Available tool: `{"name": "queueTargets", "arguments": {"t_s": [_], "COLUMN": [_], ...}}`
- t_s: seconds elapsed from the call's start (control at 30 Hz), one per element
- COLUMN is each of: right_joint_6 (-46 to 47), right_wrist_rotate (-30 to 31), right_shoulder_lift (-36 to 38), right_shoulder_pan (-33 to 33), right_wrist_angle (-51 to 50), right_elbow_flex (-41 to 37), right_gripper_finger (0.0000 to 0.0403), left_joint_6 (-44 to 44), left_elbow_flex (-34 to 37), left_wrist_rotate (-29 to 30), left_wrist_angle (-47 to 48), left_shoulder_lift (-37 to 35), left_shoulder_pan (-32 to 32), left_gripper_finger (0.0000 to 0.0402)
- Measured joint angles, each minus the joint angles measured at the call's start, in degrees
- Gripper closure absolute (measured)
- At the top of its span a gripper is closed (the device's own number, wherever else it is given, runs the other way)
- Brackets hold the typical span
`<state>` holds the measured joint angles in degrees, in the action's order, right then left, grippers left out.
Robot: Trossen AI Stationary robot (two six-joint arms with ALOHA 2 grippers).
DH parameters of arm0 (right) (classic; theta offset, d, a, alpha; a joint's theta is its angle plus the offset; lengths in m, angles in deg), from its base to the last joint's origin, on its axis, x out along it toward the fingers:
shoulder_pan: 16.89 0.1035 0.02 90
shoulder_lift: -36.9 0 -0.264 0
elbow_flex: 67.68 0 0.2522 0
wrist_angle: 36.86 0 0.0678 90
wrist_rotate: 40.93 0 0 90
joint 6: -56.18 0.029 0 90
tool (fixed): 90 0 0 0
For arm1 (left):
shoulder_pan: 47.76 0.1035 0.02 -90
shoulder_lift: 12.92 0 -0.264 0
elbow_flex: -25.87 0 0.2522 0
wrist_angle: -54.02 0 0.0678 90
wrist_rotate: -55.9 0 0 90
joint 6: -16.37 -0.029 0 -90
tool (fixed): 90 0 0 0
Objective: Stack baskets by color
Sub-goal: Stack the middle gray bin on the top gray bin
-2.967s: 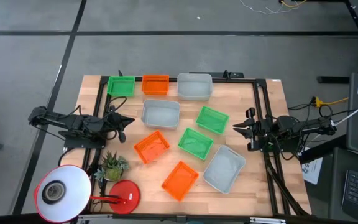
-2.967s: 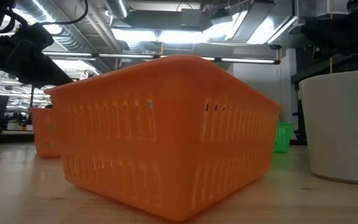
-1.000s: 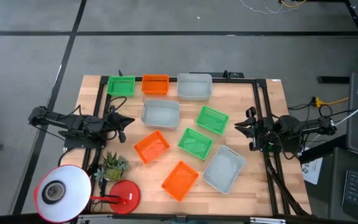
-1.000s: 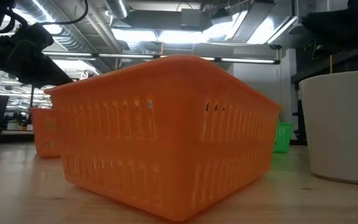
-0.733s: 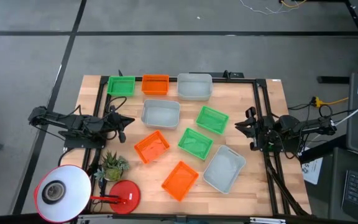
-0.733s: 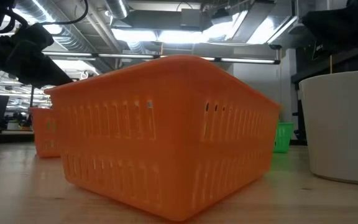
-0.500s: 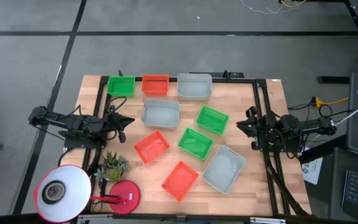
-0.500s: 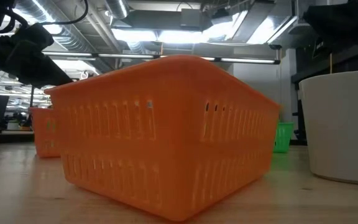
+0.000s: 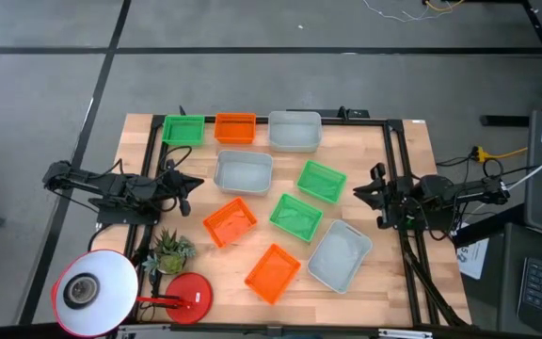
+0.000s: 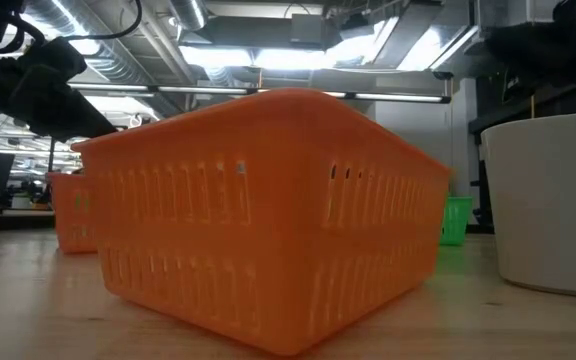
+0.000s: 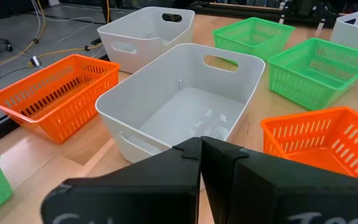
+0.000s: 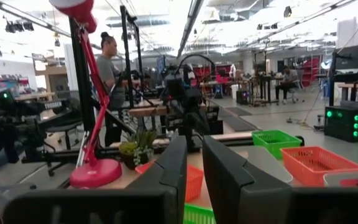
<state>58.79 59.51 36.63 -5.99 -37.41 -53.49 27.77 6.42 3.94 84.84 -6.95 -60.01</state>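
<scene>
Nine baskets rest on their bottoms on the wooden table [image 9: 412, 141], none stacked. Along the far edge stand a green basket [image 9: 183, 129], an orange basket [image 9: 235, 128] and a grey basket [image 9: 295, 131]. A second grey basket [image 9: 244, 172] sits mid-table, with two green baskets [image 9: 321, 181] [image 9: 295, 217] to its right. Nearer are two orange baskets [image 9: 230, 222] [image 9: 273, 273] and a third grey basket [image 9: 339, 255]. My left gripper [image 9: 192, 185] [image 11: 200, 142] waits shut at the left edge. At the right edge my right gripper [image 9: 359, 193] [image 12: 194, 146] shows a narrow gap holding nothing.
A lamp with a white shade [image 9: 92, 292] and a red base [image 9: 188, 295] stands at the near left corner beside a small plant [image 9: 169, 250]. A black frame rail [image 9: 393, 160] runs along the table's sides. A person [image 12: 110, 62] stands in the room beyond.
</scene>
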Motion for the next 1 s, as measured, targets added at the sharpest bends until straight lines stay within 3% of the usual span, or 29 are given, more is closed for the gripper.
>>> {"name": "queueTargets", "arguments": {"t_s": [0.23, 0.43, 0.7, 1.0], "right_joint_6": [2.34, 0.32, 2.52, 2.96], "right_wrist_rotate": [0.02, 3.41, 19.36, 21.46], "right_shoulder_lift": [-0.02, -3.83, -19.77, -39.53], "right_shoulder_pan": [0.0, 0.02, -0.01, -1.91], "right_wrist_angle": [0.33, -7.37, -27.59, -36.23], "right_elbow_flex": [0.77, 10.48, 28.26, 39.51], "right_gripper_finger": [0.035, 0.035, 0.035, 0.035], "left_joint_6": [0.01, 0.0, 0.0, 0.01], "left_elbow_flex": [0.0, 0.0, 0.0, 0.0], "left_wrist_rotate": [-0.01, -0.02, -0.01, -0.01], "left_wrist_angle": [-0.01, 0.0, 0.0, -0.01], "left_shoulder_lift": [0.02, 0.01, 0.01, 0.02], "left_shoulder_pan": [0.01, 0.0, 0.0, 0.0], "left_gripper_finger": [0.0401, 0.0401, 0.0401, 0.0401]}}
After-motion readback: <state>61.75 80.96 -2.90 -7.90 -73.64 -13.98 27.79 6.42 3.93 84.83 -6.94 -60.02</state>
